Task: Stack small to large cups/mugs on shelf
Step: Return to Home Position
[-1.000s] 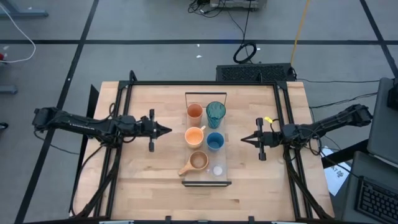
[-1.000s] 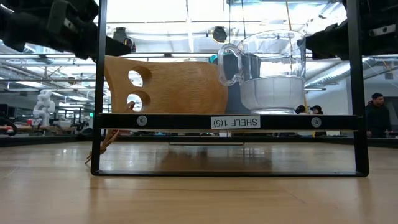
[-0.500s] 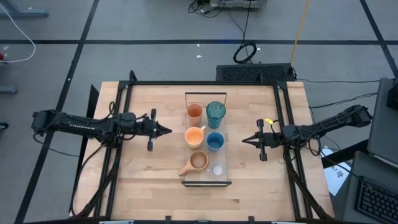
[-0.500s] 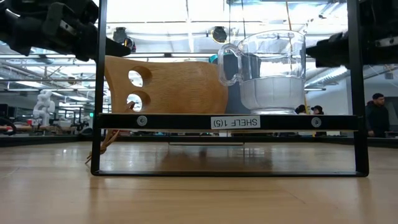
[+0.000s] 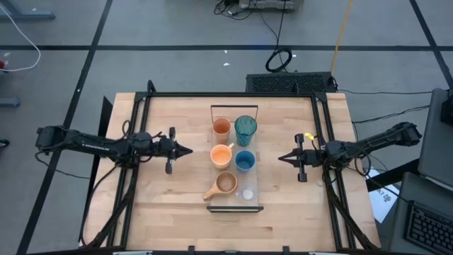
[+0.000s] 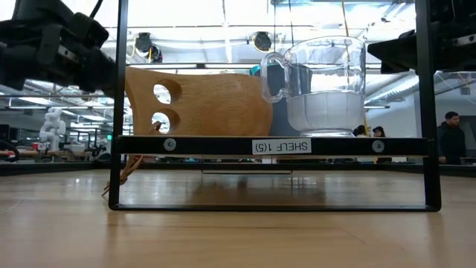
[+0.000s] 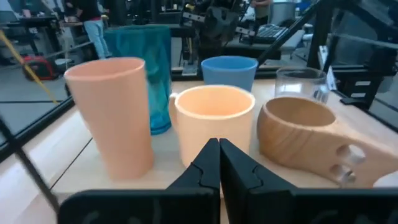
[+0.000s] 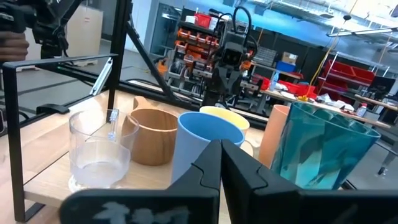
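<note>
On the shelf, a narrow clear panel in the middle of the table, several cups stand on their bases in two rows. They are an orange cup, a teal tumbler, an orange mug, a blue cup, a tan handled mug and a clear glass. My left gripper is shut, level and pointing at the orange mug from the table's left. My right gripper is shut, level and pointing at the blue cup from the right. Both stand clear of the shelf.
A black frame runs around the tabletop. The shelf's dark end rail stands in front of the tan mug and the glass in the low view. Bare wood lies between each gripper and the shelf.
My left gripper has sunk a little and drawn back slightly toward the table's left edge. My right gripper has drawn back slightly toward the right edge. The cups have not moved.
</note>
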You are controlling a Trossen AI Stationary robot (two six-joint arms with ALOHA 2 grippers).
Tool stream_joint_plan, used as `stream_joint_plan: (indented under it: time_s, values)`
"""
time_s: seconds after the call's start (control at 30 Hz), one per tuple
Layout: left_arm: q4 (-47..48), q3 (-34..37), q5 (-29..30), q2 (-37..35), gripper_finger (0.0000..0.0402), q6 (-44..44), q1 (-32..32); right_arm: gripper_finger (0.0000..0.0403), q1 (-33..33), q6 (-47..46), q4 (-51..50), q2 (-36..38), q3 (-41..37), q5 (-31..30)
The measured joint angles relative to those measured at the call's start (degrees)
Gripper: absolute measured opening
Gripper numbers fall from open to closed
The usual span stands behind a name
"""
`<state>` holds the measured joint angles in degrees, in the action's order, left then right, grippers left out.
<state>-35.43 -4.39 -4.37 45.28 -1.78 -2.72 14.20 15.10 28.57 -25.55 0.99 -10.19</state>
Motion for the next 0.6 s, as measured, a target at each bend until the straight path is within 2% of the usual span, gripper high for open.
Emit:
stream_joint_plan:
  time_s: [0.2, 0.47, 0.6]
  values:
    - [-1.69, 3.86, 4.41, -2.23, 0.0002, 0.65, 0.26, 0.0000, 0.00, 0.07, -2.28, 2.89, -0.04, -0.01]
    - [1.60, 3.86, 4.44, -9.02, 0.0001, -1.16, 2.03, 0.0000, 0.00, 1.26, -7.22, 8.81, -0.11, -0.03]
    - [6.36, 3.84, 4.47, -13.31, 0.0001, -1.94, 2.12, 0.0000, 0.00, 1.26, -10.12, 12.30, -0.13, -0.03]
